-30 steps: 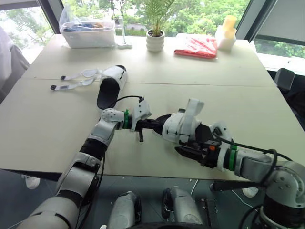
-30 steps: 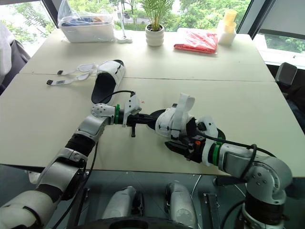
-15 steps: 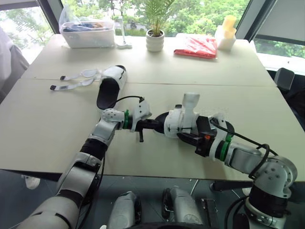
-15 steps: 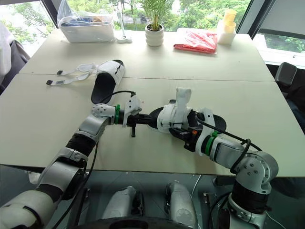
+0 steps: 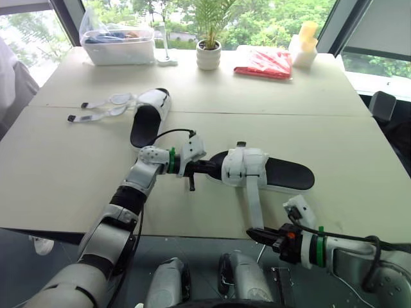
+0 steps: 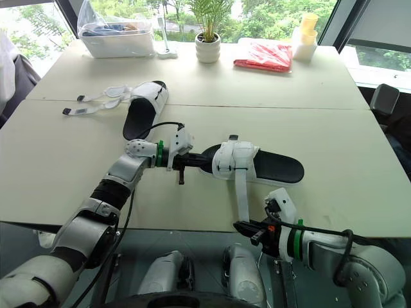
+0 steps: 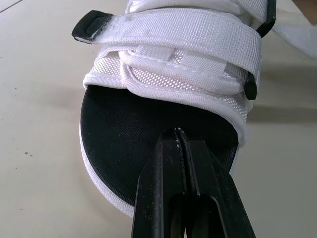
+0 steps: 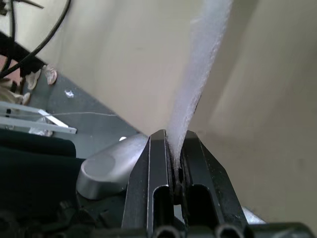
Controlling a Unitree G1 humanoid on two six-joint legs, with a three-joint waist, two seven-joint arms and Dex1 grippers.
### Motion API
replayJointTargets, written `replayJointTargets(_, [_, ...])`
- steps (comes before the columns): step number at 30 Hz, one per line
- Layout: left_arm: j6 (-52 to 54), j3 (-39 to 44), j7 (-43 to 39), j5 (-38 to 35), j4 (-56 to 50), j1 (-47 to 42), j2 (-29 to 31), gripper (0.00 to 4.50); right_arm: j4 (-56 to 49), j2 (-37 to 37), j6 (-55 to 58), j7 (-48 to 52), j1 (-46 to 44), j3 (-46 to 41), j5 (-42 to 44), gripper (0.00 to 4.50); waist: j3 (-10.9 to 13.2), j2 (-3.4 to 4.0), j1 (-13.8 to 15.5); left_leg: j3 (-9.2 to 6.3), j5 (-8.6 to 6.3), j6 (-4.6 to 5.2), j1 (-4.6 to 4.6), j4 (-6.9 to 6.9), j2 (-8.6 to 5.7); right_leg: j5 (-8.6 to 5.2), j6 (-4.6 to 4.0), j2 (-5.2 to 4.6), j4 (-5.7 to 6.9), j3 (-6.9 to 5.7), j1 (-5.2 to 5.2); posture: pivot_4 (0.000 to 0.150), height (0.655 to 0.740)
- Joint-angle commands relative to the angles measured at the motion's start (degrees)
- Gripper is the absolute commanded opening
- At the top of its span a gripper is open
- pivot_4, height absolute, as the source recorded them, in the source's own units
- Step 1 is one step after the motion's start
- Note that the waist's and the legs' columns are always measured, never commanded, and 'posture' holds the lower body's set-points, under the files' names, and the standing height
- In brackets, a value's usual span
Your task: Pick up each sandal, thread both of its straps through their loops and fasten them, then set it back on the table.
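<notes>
Head view: we find the near sandal (image 5: 282, 173) flat on the table (image 5: 359, 141), centre, toe pointing left. The left gripper (image 5: 210, 168) rests on its toe. One strap (image 5: 252, 202) runs out past the near table edge to the right gripper (image 5: 255, 235), which pinches its end. The second sandal (image 5: 149, 115) lies far left, its straps loose. We cannot read the print on the red packet (image 5: 264, 63).

Left wrist view: the fingers (image 7: 158, 188) press together on the black toe edge. The heel is cut off.

Right wrist view: the fingers (image 8: 148, 178) nip the white strap, hiding its tip.
</notes>
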Motion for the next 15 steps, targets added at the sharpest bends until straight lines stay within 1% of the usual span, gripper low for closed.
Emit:
replayJointTargets(1, [0.1,-1.0,-0.4,1.3,1.3,-0.3,-0.1,0.0,-6.1,-2.6,-3.1,1.9,1.5,-3.1,6.1,0.06,0.0,0.0,0.1,0.0,0.0,0.0,0.0,0.0,0.0,0.0,0.0,0.0,0.0,0.0,0.0,0.15,0.7288])
replayJointTargets(3, [-0.1,-1.0,-0.5,1.4,1.6,-0.5,-0.1,0.0,-8.0,-4.8,-5.0,2.3,1.8,-5.0,10.1,0.06,0.0,-0.03,0.2,0.0,-0.01,0.01,-0.01,0.0,0.0,0.0,0.0,-0.01,-0.02,0.0,0.0,0.15,0.7288])
replayJointTargets(4, [-0.2,-1.0,-0.5,1.5,2.0,-0.8,-0.2,0.0,-8.0,-6.5,-6.1,1.9,0.9,-6.3,13.5,0.06,0.0,-0.04,0.1,0.0,-0.01,0.01,0.0,0.0,0.0,0.0,0.0,0.0,-0.02,0.0,0.0,0.15,0.7288])
replayJointTargets(6, [-0.6,-1.0,-0.6,1.6,2.9,-1.3,-0.5,0.0,-6.8,-11.2,-8.5,1.5,-3.0,-8.2,21.0,0.06,0.0,-0.05,0.1,0.0,-0.01,0.02,0.01,0.01,-0.01,0.0,0.0,-0.01,-0.02,0.01,0.01,0.15,0.7288])
replayJointTargets(8, [-1.0,-0.9,-0.6,1.7,3.6,-1.7,-0.7,0.0,-3.8,-14.7,-10.1,-0.9,-7.3,-7.9,25.2,0.06,0.1,-0.09,0.0,-0.01,-0.14,0.25,0.01,0.01,0.0,0.0,0.0,-0.01,-0.04,0.0,0.01,0.15,0.7288])
replayJointTargets(11, [-1.6,-0.8,-0.6,1.8,4.3,-1.9,-0.9,0.0,3.2,-17.7,-10.9,-4.4,-15.3,-4.7,26.8,0.06,0.1,-0.12,0.3,-0.03,-0.12,0.21,0.0,-0.02,0.0,0.0,-0.01,-0.01,-0.04,-0.01,0.0,0.15,0.7288])
replayJointTargets(15, [-1.8,-0.5,-0.3,1.8,4.1,-1.5,-0.9,0.0,13.9,-18.8,-9.7,-5.9,-27.4,1.2,24.7,0.06,0.1,-0.13,0.5,0.0,-0.02,0.04,-0.02,0.0,0.0,0.01,-0.02,-0.01,-0.07,-0.01,-0.01,0.15,0.7288])
